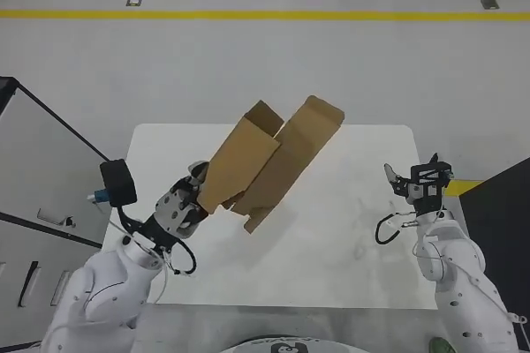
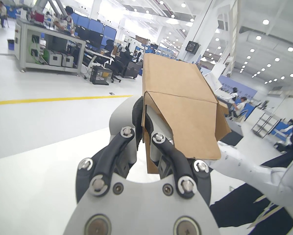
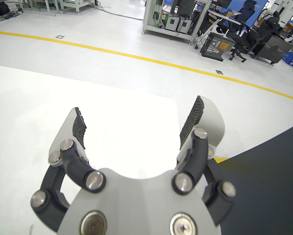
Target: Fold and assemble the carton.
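Nearest the robot, the white table point(image 1: 336, 274) lies bare along its near edge. Just beyond that, at the near left, the left gripper point(image 1: 194, 190) is pinched tight on the near-left edge of the carton point(image 1: 269, 159). In the left wrist view, the left gripper point(image 2: 144, 116) has a single cardboard wall clamped between its two dark pads point(image 2: 137, 112), and the carton point(image 2: 185, 113) rises away from it.

Level with it at the right edge of the table sits the right gripper point(image 1: 413, 175). Its jaws are spread wide and hold nothing. In its own wrist view the right gripper point(image 3: 139, 121) looks out over bare table point(image 3: 38, 103).

The carton is held up off the table, tilted. Its long axis runs from the left gripper at the near left up to the far right. It looks half opened (a squashed tube more than a box). Two flaps show at the far end, and a lower flap point(image 1: 256, 219) hangs loose at the near end.

The coming move turns on one relation. The carton lies to the left of the free right gripper and well apart from it, with its long right-hand side turned that way. Only the left arm has contact, and only at one end. My judgement is that the right arm has to cross leftward and meet that side or the hanging flap. The carton would then be braced at a second place before any panel is squared up. Held at one edge alone, the far end may swing if it is pushed.
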You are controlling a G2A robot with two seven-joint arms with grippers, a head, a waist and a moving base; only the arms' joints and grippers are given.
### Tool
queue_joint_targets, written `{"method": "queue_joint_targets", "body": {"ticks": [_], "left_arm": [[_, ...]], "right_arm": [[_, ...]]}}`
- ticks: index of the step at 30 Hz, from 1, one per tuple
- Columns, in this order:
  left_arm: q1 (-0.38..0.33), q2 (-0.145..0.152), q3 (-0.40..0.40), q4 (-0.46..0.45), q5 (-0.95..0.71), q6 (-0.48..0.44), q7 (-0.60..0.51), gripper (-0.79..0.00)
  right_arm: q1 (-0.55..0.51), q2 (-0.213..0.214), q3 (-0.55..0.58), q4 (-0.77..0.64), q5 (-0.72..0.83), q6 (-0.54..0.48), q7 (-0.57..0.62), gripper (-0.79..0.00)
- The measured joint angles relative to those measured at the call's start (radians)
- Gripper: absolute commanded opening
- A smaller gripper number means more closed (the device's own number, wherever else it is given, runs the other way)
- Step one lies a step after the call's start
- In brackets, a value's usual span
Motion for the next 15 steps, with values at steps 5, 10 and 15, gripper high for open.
{"method": "queue_joint_targets", "body": {"ticks": [5, 10, 15], "left_arm": [[-0.034, 0.006, -0.006, 0.0, -0.236, 0.066, -0.141, -0.785], [-0.056, 0.009, -0.02, 0.0, -0.395, 0.118, -0.216, -0.785], [-0.072, 0.011, -0.034, 0.0, -0.554, 0.166, -0.267, -0.785]], "right_arm": [[0.0, 0.0, 0.0, 0.0, 0.0, 0.0, 0.0, 0.0], [0.0, 0.0, 0.0, 0.0, 0.0, 0.0, 0.0, 0.0], [0.0, 0.0, 0.0, 0.0, 0.0, 0.0, 0.0, 0.0]]}}
